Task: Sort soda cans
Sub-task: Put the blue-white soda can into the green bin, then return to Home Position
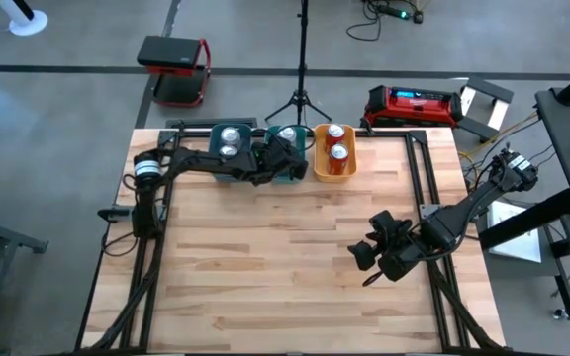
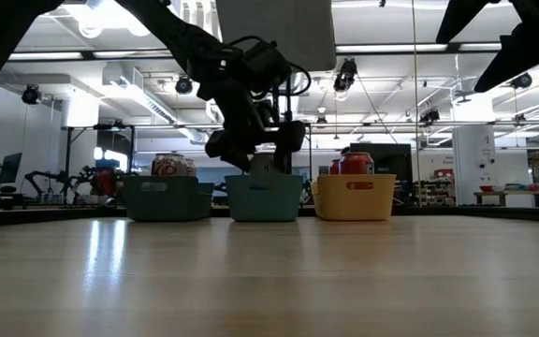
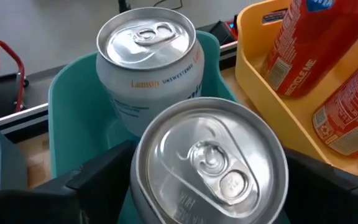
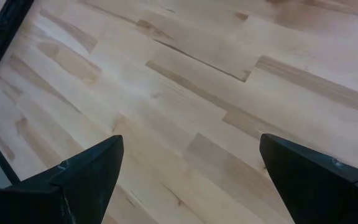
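Left gripper (image 3: 207,186) releases silver-grey metal can (image 3: 210,165) over middle teal plastic bin (image 3: 73,87), beside another already inside. Two red cans (image 1: 337,140) in orange bin (image 1: 320,170), two grey in dark bin (image 1: 216,158). Last can nearly placed. Right gripper (image 4: 188,171) spread wide, empty, above wooden table (image 1: 265,277).

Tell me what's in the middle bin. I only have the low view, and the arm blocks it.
Observer: Two silver-grey cans stand in the middle teal bin: the near can at the left gripper, and a lemon-labelled can beside it.
Operator: Where's the right gripper?
Observer: The right gripper is open and empty over bare table, on the right side, away from the bins.
Operator: And the other bins?
Observer: Two red cans are in the orange bin, and two silver cans are in the left bin.
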`<state>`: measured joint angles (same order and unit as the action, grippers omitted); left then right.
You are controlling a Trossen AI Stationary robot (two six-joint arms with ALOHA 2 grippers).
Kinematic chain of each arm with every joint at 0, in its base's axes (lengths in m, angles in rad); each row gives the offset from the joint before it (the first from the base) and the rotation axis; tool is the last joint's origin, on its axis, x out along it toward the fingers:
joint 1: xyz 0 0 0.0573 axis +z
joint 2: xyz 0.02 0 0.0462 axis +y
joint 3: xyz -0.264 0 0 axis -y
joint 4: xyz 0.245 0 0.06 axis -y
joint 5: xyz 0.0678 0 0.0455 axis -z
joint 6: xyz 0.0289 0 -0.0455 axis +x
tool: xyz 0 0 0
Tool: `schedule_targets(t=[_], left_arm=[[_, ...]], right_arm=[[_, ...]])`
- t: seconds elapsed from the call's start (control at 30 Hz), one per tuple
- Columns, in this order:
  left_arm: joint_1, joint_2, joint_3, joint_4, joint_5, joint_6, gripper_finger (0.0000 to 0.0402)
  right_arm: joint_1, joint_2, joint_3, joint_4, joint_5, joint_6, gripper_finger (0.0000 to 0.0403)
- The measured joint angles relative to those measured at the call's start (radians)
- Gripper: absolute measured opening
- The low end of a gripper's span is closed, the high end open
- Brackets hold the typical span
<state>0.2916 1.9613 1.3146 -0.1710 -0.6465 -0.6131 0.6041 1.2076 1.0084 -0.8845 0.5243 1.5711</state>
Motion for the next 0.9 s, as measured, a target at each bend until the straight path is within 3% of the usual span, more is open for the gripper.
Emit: schedule_targets(t=[0.67, 0.83, 0.9], left_arm=[[-0.045, -0.138, 0.312, -0.42, 0.001, 0.058, 0.0337], [-0.093, -0.255, 0.329, -0.405, 0.009, 0.173, 0.0333], [-0.113, -0.302, 0.328, -0.415, 0.06, 0.248, 0.0328]], right_arm=[[-0.002, 0.001, 0.0, 0.002, -0.005, -0.232, 0.0373], [-0.016, 0.004, -0.001, 0.008, 0.009, -0.366, 0.0373], [-0.031, 0.002, -0.001, 0.011, 0.029, -0.388, 0.0373]])
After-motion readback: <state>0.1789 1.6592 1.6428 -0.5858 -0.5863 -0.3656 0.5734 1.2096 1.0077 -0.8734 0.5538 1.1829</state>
